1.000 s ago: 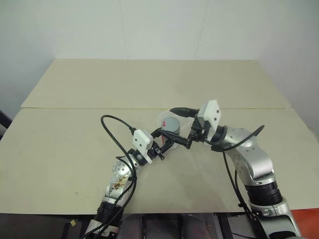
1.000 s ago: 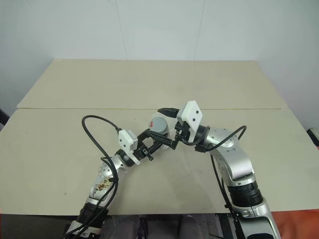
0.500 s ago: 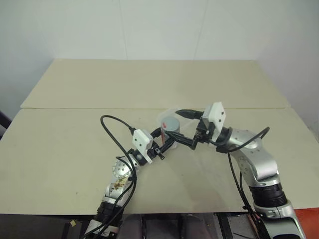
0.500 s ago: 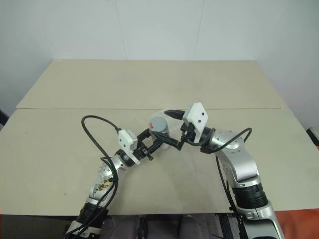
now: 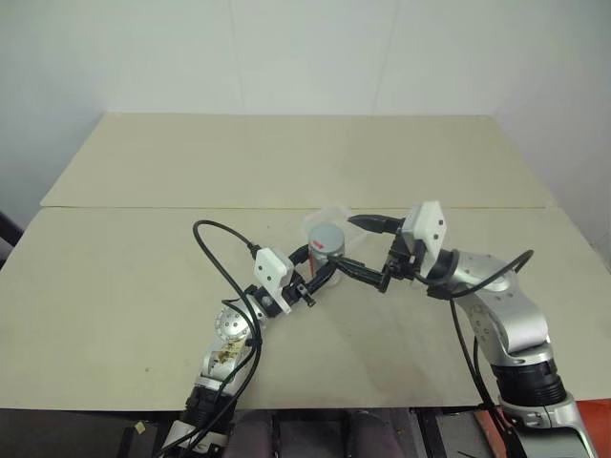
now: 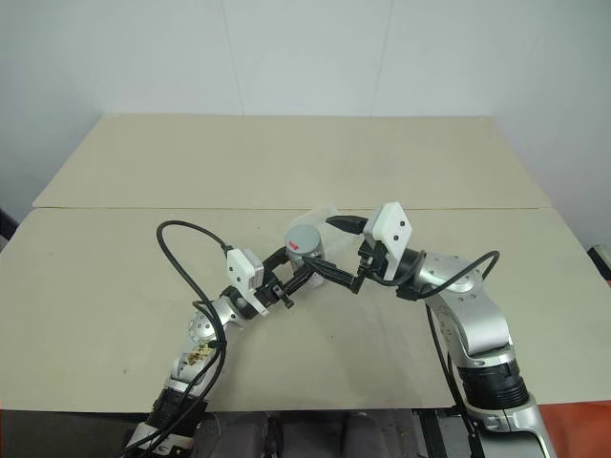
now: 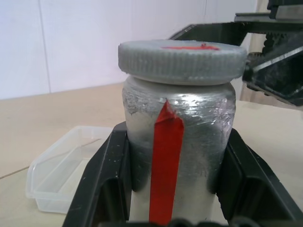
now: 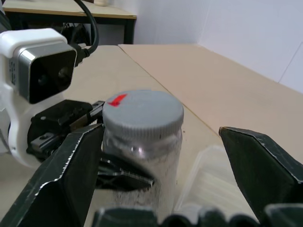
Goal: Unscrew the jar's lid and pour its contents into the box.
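The jar [image 5: 327, 246] stands upright above the table, silvery with a vertical red stripe [image 7: 164, 165]. My left gripper [image 7: 175, 189] is shut on its body, one black finger on each side. The grey lid [image 8: 143, 113] with its red mark sits on top of the jar. My right gripper [image 5: 346, 240] is open and level just to the right of the jar. Its fingers [image 8: 66, 175] flank the lid with a gap only on the far side. The clear box [image 7: 61, 172] lies on the table just behind the jar. The contents are hidden inside the jar.
Two beige tables meet at a seam [image 5: 143, 207] that runs across the scene behind the jar. A black cable [image 5: 215, 246] loops up from my left arm. Bare tabletop [image 5: 115, 286] lies to the left, right and front.
My right gripper has drawn back to the right, away from the lid, and stays open. The left gripper and the jar have not moved.
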`<control>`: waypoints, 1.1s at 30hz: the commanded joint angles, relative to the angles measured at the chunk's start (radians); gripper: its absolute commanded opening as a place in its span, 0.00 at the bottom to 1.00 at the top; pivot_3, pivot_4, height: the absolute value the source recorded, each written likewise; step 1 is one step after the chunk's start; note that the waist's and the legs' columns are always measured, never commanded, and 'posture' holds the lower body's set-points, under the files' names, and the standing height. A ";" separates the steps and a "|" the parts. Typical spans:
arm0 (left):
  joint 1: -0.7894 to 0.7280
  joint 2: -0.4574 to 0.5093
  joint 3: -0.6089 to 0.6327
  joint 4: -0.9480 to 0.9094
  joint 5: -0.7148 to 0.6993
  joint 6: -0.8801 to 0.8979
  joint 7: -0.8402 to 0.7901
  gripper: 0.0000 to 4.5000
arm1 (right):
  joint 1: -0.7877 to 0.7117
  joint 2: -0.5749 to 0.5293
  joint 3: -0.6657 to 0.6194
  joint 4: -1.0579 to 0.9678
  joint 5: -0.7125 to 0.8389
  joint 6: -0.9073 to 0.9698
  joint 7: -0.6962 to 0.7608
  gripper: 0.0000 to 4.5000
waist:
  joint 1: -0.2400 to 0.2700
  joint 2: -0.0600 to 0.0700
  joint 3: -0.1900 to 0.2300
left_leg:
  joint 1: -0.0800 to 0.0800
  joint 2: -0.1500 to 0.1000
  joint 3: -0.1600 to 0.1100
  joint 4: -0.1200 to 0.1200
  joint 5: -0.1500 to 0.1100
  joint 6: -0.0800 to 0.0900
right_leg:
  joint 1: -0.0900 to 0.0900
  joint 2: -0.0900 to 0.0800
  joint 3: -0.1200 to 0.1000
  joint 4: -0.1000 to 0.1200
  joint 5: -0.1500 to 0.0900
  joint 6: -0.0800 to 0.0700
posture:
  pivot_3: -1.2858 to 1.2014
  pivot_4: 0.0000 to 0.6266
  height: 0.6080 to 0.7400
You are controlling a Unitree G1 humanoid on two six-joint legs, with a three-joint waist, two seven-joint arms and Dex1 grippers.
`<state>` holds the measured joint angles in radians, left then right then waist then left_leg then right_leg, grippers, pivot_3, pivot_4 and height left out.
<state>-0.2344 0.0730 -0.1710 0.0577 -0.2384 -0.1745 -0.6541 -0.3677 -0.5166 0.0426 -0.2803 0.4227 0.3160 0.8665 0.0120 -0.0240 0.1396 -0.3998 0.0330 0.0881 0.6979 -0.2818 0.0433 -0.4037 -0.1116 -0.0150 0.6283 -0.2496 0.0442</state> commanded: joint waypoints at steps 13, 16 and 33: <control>-0.007 0.001 -0.010 -0.014 0.006 -0.045 -0.010 0.43 | -0.103 0.039 0.027 0.014 0.036 0.014 0.032 0.99 | 0.000 0.000 0.000 | 0.000 0.000 0.000 0.000 0.000 0.000 | 0.000 0.000 0.000 0.000 0.000 0.000 | 0.52 0.24 1.00; -0.005 0.001 -0.012 -0.013 0.010 -0.054 -0.007 0.43 | -0.120 0.040 0.035 0.035 0.034 0.022 0.037 0.99 | 0.001 0.000 0.000 | 0.000 0.000 0.000 0.000 0.000 0.000 | 0.000 0.000 0.000 0.000 0.000 0.000 | 0.52 0.24 1.00; 0.005 -0.003 -0.017 -0.012 0.009 -0.059 -0.002 0.43 | -0.129 0.031 0.035 0.039 0.034 0.047 0.039 0.99 | 0.000 0.000 0.000 | 0.000 0.000 0.000 0.000 0.000 0.000 | 0.000 0.000 0.000 0.000 0.000 0.000 | 0.52 0.24 1.00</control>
<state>-0.2287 0.0738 -0.1798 0.0577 -0.2324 -0.2132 -0.6561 -0.4816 -0.4852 0.0983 -0.2147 0.4523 0.3734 0.9116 0.0116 -0.0240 0.1396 -0.3998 0.0332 0.0881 0.6980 -0.2819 0.0434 -0.4038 -0.1116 -0.0152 0.6286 -0.2495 0.0443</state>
